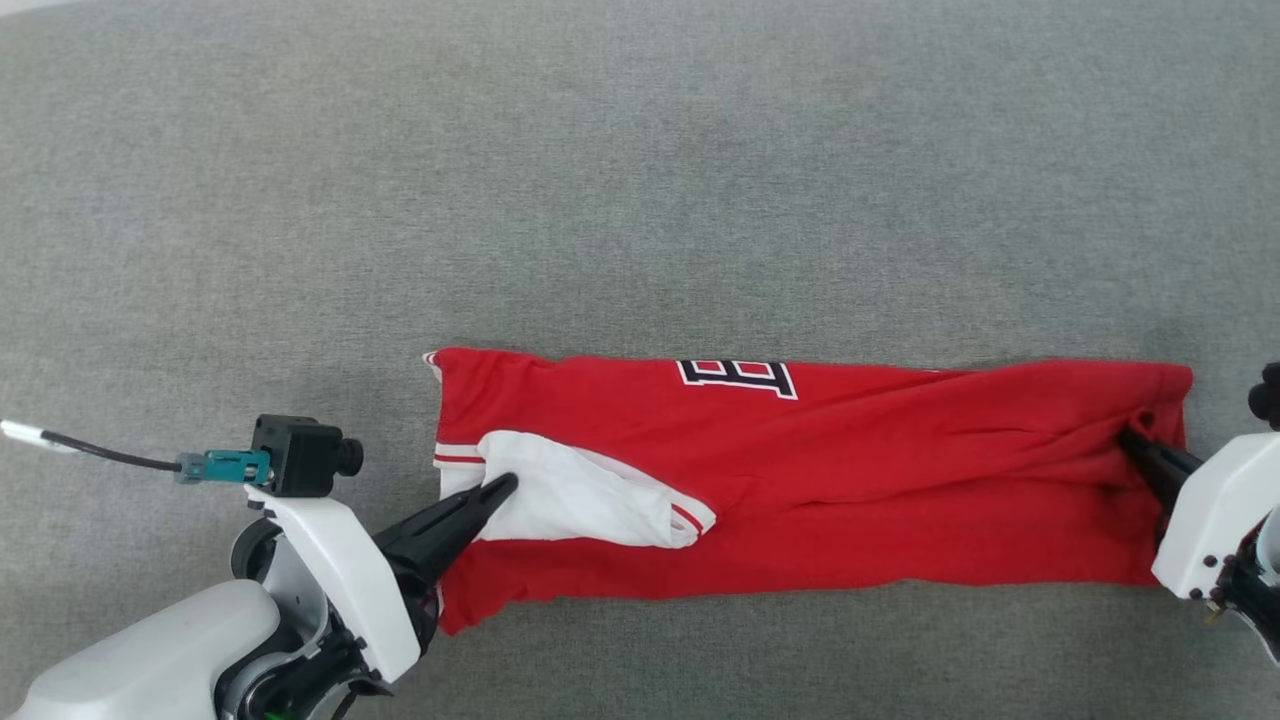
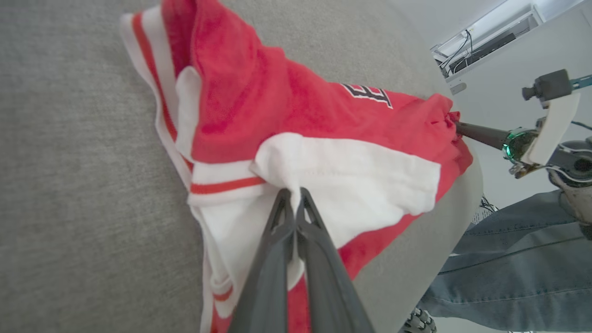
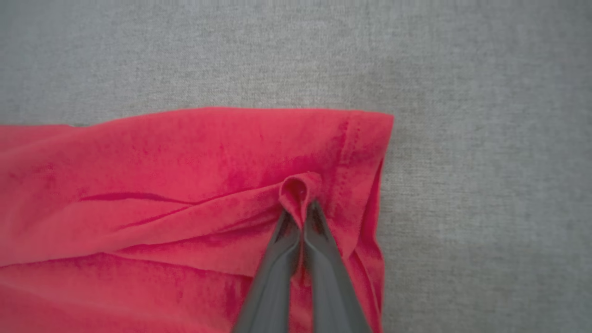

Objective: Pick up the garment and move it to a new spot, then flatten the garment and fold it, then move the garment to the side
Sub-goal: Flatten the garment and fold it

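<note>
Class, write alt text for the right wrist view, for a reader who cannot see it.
The right gripper, shut, pinches a small pucker of the red garment close to its stitched hem. The cloth lies creased on a grey fabric surface.

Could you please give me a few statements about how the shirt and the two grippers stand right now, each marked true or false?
1. The red jersey-style T-shirt lies as a long folded band on the grey fabric surface. True.
2. The left gripper has its fingers shut on the shirt's white sleeve. True.
3. The right gripper hovers open above the shirt. False: its fingers are shut, pinching a tuck of red cloth near the hem.
4. The black-and-white lettering shows in full. False: only part of it shows, at the band's far edge.
5. A leg in blue jeans stands beside the surface. True.
</note>
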